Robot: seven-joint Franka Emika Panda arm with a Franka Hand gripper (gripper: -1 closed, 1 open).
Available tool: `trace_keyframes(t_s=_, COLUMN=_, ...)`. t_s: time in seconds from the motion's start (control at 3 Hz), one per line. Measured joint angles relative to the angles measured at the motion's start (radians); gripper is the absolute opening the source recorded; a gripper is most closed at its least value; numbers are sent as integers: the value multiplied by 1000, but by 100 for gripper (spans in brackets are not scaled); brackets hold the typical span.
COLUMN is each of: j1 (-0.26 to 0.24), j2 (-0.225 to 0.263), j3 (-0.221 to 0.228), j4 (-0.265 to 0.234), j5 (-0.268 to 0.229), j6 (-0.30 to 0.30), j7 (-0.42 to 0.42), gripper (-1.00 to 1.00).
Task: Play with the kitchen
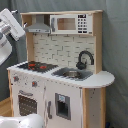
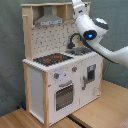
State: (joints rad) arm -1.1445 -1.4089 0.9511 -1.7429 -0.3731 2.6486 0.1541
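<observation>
The kitchen (image 1: 57,70) (image 2: 62,65) is the largest thing in both exterior views: a tall white and light-wood toy unit that stands upright on a wooden floor (image 2: 100,112) in front of a grey backdrop (image 1: 116,45).

The robot arm (image 2: 92,32) comes next in size. In the second exterior view it enters from the second exterior view's right, runs across the sink end of the kitchen and rises in front of the kitchen's upper shelf, where its white links with a blue light cover that corner. In the first exterior view only a white part of the arm (image 1: 11,27) shows, at the first exterior view's left edge, beside the kitchen's hood side and level with its top. The gripper itself is wide open.

On the kitchen, the white oven front with its windowed door (image 1: 26,104) (image 2: 64,95) lies below the black-red hob (image 1: 36,66) (image 2: 52,59). The microwave (image 1: 70,23) sits on the kitchen's top shelf, with the grey hood (image 1: 39,27) (image 2: 49,21) beside it above the hob. The grey sink (image 1: 72,74) (image 2: 80,50) is set in the kitchen's counter beside the hob, and the black tap (image 1: 85,60) (image 2: 74,40) curves over it.
</observation>
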Motion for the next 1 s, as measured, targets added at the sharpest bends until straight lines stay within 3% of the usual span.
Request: trace_keyframes(t_s=1.0, j1=-91, j2=16, j3=47, j4=119, j5=23, j6=-181, j7=239, gripper=100)
